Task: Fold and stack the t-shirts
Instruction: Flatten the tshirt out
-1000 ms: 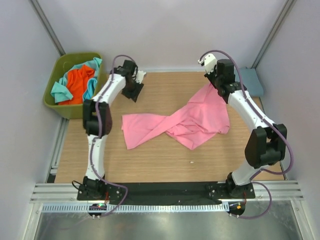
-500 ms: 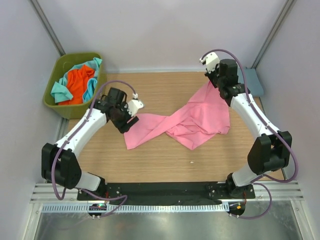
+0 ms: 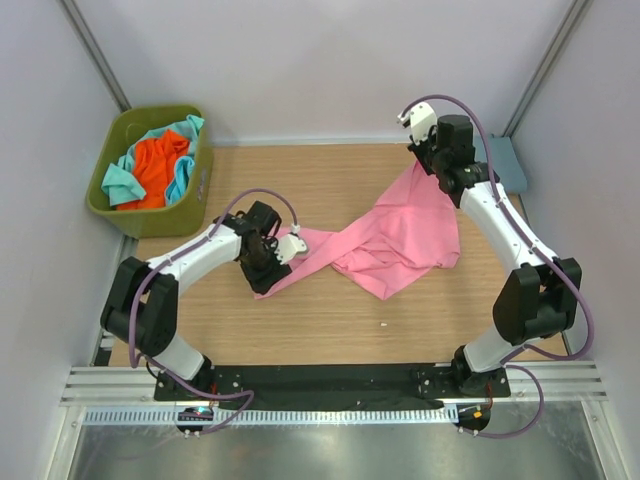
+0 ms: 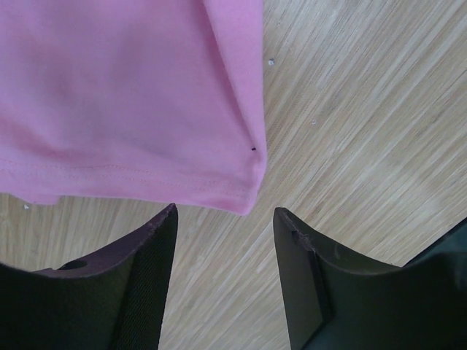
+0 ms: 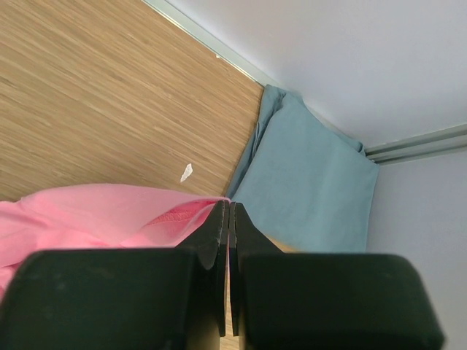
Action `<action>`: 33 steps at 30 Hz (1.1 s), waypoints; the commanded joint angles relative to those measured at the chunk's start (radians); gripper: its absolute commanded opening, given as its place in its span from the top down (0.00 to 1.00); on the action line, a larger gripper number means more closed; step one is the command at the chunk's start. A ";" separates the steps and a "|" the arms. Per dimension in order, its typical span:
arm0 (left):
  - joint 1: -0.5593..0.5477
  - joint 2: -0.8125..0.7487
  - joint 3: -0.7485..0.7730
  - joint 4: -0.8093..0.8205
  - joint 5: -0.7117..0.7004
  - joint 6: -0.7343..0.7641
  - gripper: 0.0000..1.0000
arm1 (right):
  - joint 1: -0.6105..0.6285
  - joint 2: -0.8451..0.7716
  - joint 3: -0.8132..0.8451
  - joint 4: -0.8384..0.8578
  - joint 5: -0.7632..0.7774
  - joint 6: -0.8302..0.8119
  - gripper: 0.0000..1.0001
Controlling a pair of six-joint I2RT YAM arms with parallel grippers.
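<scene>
The pink t-shirt (image 3: 385, 240) lies twisted across the middle of the table. My right gripper (image 3: 432, 165) is shut on its far right corner and holds that corner raised; the cloth (image 5: 109, 215) is pinched between the jaws in the right wrist view. My left gripper (image 3: 268, 282) is open, low over the shirt's near left corner (image 4: 244, 191), which lies just ahead of the jaws with nothing between them. A folded blue-grey t-shirt (image 3: 505, 160) lies at the far right corner, also in the right wrist view (image 5: 310, 175). The orange (image 3: 160, 165) and teal (image 3: 118, 180) t-shirts sit in the bin.
The olive-green bin (image 3: 190, 200) stands at the far left corner of the wooden table (image 3: 330, 330). Grey walls close in the back and sides. A small white scrap (image 5: 187, 172) lies on the wood near the blue-grey shirt.
My left arm swung from the far left of the table down to the pink shirt's near left corner. My right gripper has stayed at the far right, holding the shirt.
</scene>
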 commanded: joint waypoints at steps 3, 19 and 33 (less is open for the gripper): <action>-0.014 -0.002 -0.011 0.026 0.036 -0.029 0.45 | 0.002 -0.006 0.058 0.021 -0.014 0.016 0.99; -0.016 0.011 -0.097 0.049 0.033 -0.041 0.50 | 0.002 0.000 0.052 0.020 -0.007 0.021 0.99; -0.016 0.091 -0.065 0.075 0.033 -0.039 0.58 | 0.002 -0.017 0.033 0.021 -0.001 0.012 0.99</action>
